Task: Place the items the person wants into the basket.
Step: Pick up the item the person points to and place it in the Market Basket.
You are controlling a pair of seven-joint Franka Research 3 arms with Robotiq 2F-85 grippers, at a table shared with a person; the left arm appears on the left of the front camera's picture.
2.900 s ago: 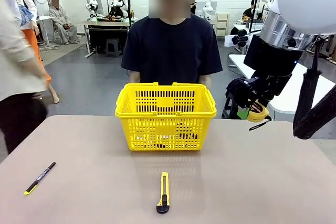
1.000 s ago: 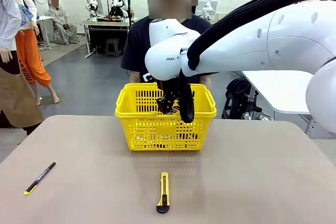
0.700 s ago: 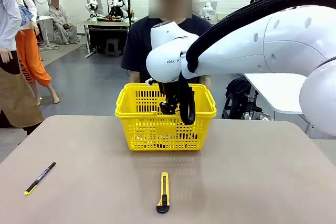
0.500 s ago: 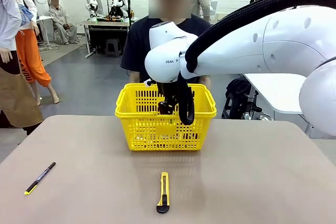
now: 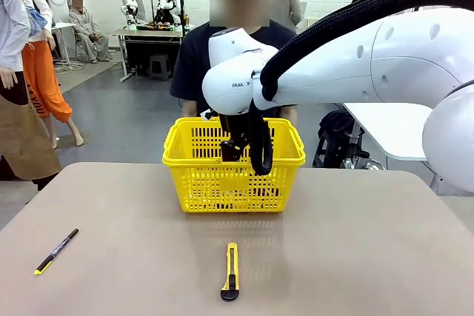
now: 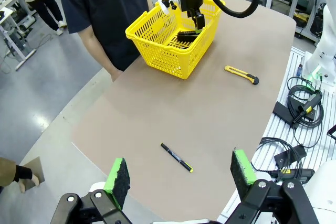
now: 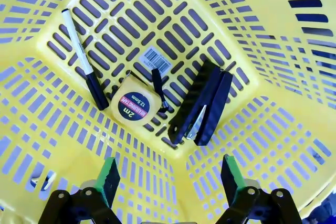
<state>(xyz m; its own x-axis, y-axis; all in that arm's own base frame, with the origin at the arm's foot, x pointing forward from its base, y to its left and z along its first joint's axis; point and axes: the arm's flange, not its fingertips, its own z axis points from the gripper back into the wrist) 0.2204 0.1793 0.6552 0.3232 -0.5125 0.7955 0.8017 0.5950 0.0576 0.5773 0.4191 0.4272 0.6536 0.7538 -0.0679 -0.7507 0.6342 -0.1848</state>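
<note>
Basket (image 5: 233,175) sits at far middle of the table (image 5: 355,249), right in front of the person (image 5: 241,72) in the navy T-shirt. Right wrist view looks straight down into the basket (image 7: 273,51): three items lie on its latticed floor. Marker (image 7: 84,59), white body and black cap, lies at the left of that view. Tape measure (image 7: 134,104) lies flat, red label up, its edge just beside the marker's cap end; its black strap trails toward a barcode sticker (image 7: 157,60) on the floor. Stapler (image 7: 203,103) lies on its side just right of the tape, apart from it.

Right gripper (image 7: 168,174) hangs above the basket floor, green pads (image 7: 110,174) spread wide, nothing between them, clear of all three items. In the front view the right arm reaches across the middle and the right gripper (image 5: 234,147) is dipped inside the basket rim. The left wrist view shows the same from afar: right gripper (image 6: 198,20) over the basket (image 6: 168,51), a dark item inside, too small to name.

Left gripper (image 6: 181,174) is high over the near table edge, pads spread, empty.

Knife (image 5: 231,272) lies on the table near the front, well apart from the basket; also knife (image 6: 241,74). Pen (image 5: 56,251) lies at the near left; pen (image 6: 176,157) too.
</note>
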